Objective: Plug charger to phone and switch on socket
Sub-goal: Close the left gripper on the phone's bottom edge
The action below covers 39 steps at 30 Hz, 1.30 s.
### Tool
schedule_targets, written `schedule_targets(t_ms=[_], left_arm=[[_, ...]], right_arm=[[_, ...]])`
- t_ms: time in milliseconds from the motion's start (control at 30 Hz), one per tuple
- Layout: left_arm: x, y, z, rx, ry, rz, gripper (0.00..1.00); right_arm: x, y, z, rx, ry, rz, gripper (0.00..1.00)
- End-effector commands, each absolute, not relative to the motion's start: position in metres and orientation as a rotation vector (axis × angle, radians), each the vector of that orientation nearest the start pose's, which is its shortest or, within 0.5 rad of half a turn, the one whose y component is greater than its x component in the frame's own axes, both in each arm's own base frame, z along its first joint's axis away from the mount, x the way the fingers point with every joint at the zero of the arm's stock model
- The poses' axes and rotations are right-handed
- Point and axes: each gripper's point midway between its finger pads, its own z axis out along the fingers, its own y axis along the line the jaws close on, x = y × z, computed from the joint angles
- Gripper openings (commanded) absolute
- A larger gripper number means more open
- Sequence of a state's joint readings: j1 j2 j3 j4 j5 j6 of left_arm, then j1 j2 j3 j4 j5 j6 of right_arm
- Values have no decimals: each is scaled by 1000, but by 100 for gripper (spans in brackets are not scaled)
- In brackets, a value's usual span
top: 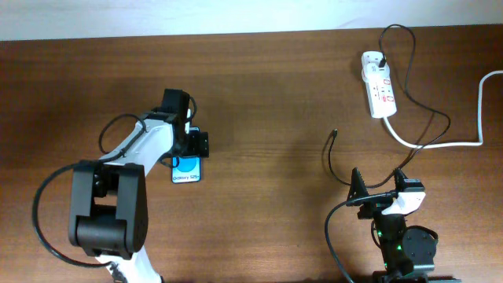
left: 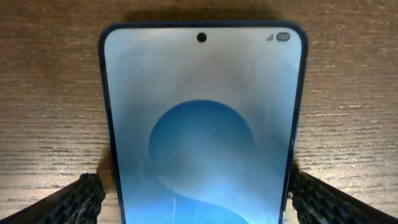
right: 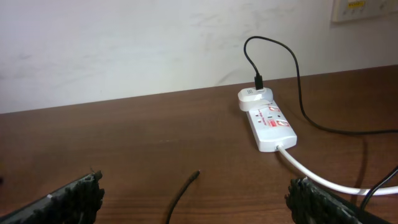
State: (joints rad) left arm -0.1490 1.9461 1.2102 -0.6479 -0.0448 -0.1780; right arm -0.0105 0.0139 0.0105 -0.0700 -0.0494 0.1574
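Brown wooden table [top: 259, 79], white wall [right: 124, 43] behind.

It looks like a robot lab: two robot arms [top: 110, 208] at a wood table [top: 259, 79] by a plain white wall [right: 124, 43].

A brown wooden table [top: 267, 86] with fine grain fills the scene. On its right side lies a thick white cord [top: 448, 145], which runs right, then bends toward the far side and leaves at the right edge. Beyond the far edge stands a white wall [right: 124, 43] with a pale plate [right: 364, 9] at far right.
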Motion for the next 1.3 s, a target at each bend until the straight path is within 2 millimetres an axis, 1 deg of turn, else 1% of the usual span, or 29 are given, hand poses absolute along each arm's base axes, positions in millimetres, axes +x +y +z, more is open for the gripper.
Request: schedule_targets(t_ms=[0, 100, 133, 167, 300, 400, 700, 767, 833, 1033, 1067, 1267], left_arm=[[364, -47, -36, -65, 3050, 35, 99], [359, -46, -39, -64, 3071, 41, 99], [358, -46, -40, -64, 3077, 42, 96], [356, -46, -40, -64, 3084, 44, 96], [347, -44, -40, -64, 3120, 54, 99], [341, -44, -40, -63, 3144, 60, 100], [330, -42, -44, -64, 3177, 71, 99], [330, -42, -45, -63, 3175, 70, 93], [332, -42, -45, -63, 3167, 68, 80], [332, -42, -45, -64, 3165, 67, 66], [332, -42, -45, -63, 3165, 67, 65], [332, -42, -46, -64, 3165, 68, 68]], right_arm=[[246, 6, 156, 99, 1646, 154, 98], [246, 6, 156, 99, 1646, 154, 98], [246, 6, 156, 99, 1646, 154, 98], [246, 6, 156, 99, 1646, 154, 98], [246, 6, 156, 99, 1646, 154, 98], [246, 6, 156, 99, 1646, 154, 98], [246, 6, 156, 99, 1646, 154, 98], [246, 6, 156, 99, 1646, 154, 98], [246, 6, 156, 99, 1646, 154, 98], [246, 6, 156, 99, 1646, 154, 98], [246, 6, 156, 99, 1646, 154, 98], [246, 6, 156, 99, 1646, 154, 98]])
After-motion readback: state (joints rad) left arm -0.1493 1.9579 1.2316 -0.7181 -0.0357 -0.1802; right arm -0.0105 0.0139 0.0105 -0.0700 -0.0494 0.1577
